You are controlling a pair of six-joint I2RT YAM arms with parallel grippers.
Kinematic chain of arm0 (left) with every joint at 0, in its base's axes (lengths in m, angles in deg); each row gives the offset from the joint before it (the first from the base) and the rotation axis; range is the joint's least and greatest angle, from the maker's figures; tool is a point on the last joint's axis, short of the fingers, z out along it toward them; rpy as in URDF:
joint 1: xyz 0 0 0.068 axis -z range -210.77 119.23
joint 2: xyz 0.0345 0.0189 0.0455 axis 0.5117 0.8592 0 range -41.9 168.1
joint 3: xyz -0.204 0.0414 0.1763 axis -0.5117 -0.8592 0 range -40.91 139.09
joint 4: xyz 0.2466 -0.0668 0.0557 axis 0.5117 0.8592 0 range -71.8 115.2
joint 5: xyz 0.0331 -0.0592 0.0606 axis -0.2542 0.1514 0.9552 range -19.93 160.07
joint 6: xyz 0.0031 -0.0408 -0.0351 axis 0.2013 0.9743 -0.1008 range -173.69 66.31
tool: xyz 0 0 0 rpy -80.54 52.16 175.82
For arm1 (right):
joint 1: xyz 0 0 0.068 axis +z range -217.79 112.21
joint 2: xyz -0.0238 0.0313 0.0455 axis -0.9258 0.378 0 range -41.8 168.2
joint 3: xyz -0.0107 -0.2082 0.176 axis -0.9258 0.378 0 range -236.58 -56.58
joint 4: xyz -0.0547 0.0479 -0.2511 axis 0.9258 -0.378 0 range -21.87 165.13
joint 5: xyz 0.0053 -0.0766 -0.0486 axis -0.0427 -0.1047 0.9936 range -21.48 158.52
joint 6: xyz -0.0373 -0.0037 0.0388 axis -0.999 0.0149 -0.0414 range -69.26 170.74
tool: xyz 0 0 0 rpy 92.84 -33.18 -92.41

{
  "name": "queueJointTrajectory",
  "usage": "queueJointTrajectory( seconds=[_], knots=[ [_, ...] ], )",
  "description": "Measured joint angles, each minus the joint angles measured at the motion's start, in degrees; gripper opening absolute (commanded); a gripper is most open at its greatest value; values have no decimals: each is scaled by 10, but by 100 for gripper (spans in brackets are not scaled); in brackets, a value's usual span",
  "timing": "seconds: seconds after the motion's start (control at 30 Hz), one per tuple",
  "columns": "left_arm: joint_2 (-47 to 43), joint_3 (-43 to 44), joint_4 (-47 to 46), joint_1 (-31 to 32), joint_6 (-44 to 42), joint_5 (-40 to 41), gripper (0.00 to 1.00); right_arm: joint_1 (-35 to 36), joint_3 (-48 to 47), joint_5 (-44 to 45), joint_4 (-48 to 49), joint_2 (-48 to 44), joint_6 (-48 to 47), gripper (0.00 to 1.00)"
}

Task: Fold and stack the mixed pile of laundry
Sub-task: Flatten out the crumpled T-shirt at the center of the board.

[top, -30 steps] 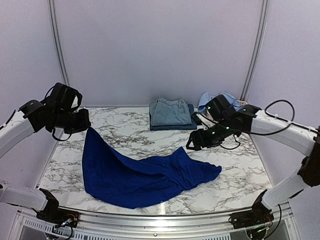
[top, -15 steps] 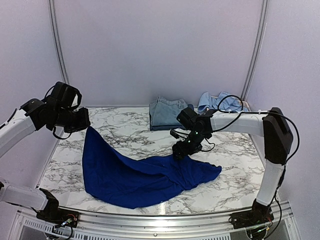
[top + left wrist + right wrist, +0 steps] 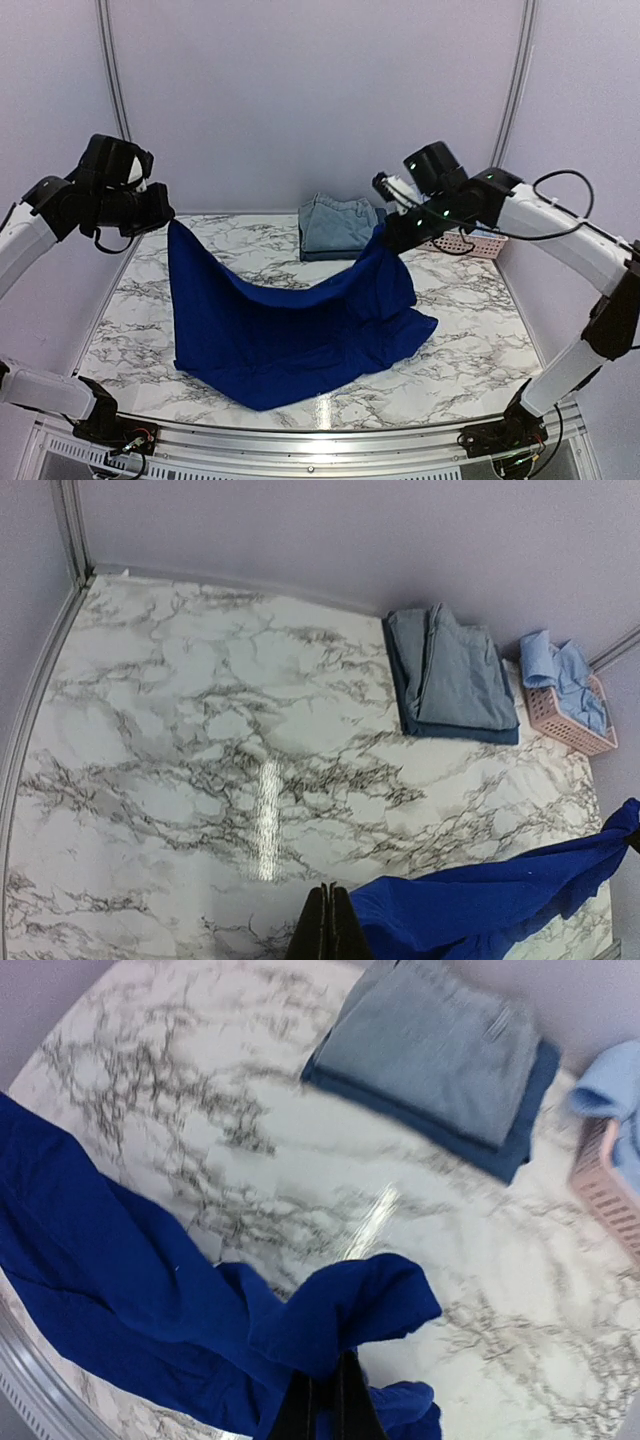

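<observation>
- We see the left jaws, at the end of the left arm, pressed together on a top corner of the royal-blue T-shirt, raised above the table's left side.
- In the left wrist view those jaws form one closed dark wedge, with the T-shirt running from them to the right.
- The right jaws, at the end of the right arm, are also closed, pinching a bunched fold of the T-shirt up off the table, right of centre.
- Between the two grips the cloth's upper edge sags in a shallow curve. The rest hangs as a loose sheet, and its lower part lies rumpled on the marble near the front edge.
- We can make out no lettering on the shirt from here.
- At the far edge of the table, behind the hanging shirt, folded faded denim lies flat on a folded navy piece as a neat stack.
- Just right of that stack stands the pink basket, near the back right corner, with a light-blue shirt heaped in it and spilling over its rim.
</observation>
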Motion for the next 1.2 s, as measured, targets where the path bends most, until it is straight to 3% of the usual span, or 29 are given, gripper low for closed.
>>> queueJointTrajectory(
  seconds=[0.27, 0.47, 0.77, 1.0, 1.1, 1.2],
  knots=[
    [44, 207, -3, -5, -52, -4, 0, -8, -196, 149, -39, -100, -29, 0],
    [51, 308, -3, -5, -81, -38, 0, -8, -331, 184, -62, -121, -43, 0],
    [2, 393, -7, -5, -100, -156, 0, -3, -342, 90, -61, -237, -3, 0],
    [-7, 516, -17, -4, -86, -201, 0, -3, -434, 12, -36, -251, 34, 0],
    [-8, 524, -29, -4, -81, -190, 0, -2, -437, 24, -23, -248, 37, 0],
    [-9, 478, -38, -3, -76, -147, 0, -1, -408, 90, -17, -238, 31, 0]
  ],
)
